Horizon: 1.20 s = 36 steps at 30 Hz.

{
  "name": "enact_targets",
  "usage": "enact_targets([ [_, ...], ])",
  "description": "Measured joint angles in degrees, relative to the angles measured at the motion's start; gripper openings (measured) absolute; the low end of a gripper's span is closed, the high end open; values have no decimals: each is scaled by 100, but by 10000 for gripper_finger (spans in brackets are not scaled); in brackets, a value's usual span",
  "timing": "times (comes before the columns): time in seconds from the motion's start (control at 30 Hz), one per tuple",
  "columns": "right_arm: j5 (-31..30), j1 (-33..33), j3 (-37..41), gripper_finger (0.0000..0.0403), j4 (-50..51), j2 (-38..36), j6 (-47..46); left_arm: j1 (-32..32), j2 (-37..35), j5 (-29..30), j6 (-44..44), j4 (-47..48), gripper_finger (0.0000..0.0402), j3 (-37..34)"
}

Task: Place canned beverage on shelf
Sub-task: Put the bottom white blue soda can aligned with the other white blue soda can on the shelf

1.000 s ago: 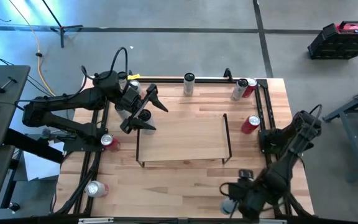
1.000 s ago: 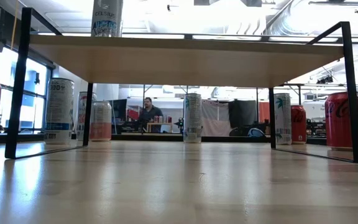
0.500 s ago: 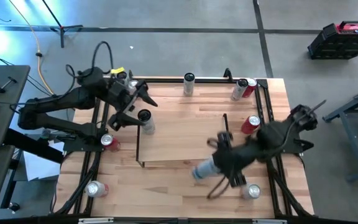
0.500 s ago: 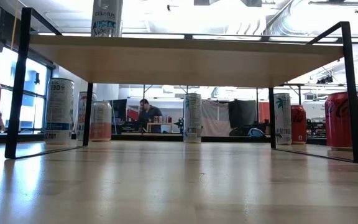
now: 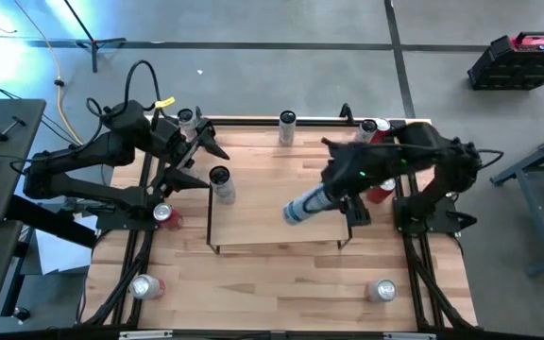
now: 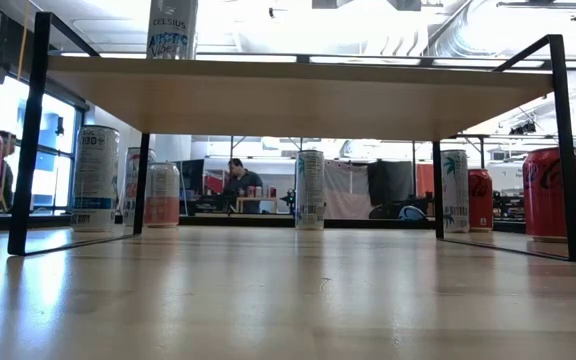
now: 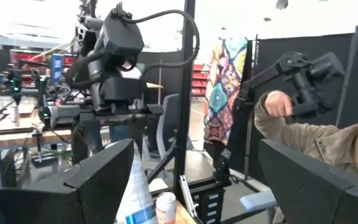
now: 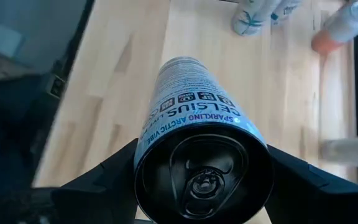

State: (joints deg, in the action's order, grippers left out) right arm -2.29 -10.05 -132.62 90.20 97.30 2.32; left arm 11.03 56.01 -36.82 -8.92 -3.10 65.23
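Since half a second ago the right arm has swung up from the near right part of the table and now carries its can over the right half of the shelf [image 5: 272, 212]. The left arm has drawn back a little further toward the far left corner.

The right gripper [image 5: 333, 196] is clamped around a slim Celsius can [image 5: 302, 206], which lies tilted on its side in the air above the shelf board, its free end pointing left. In the right wrist view that Celsius can [image 8: 197, 155] fills the space between the two dark fingers [image 8: 104, 171], its pull-tab top facing the camera and the wooden tabletop [image 8: 129, 81] beneath.

The left gripper [image 5: 194, 162] hangs with its claw spread wide and empty, just left of the shelf's far left corner. A second Celsius can [image 5: 221, 183] stands upright on that corner of the shelf, close beside the open fingers but not touching them.

Other cans stand about the tabletop: one white can [image 5: 287, 127] at the far edge, red cans [image 5: 166, 215] on the left, a can [image 5: 382, 290] near the right front. In the low view a person [image 6: 234, 180] sits in the room beyond.
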Motion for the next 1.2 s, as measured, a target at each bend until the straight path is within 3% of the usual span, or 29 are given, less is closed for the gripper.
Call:
enact_targets([
  [0.23,-336,407,-214,248,-62,373,1466,0,-56,621,-254,6,337,-1],
  [0.53,-17,412,-114,248,-44,355,924,0,-155,658,3,61,337,0],
  [0.93,98,270,1799,248,-19,-317,80,-176,-116,643,2,246,337,-2],
  [1.2,91,276,2148,253,-33,-915,-83,-174,-118,636,20,244,337,-2],
])
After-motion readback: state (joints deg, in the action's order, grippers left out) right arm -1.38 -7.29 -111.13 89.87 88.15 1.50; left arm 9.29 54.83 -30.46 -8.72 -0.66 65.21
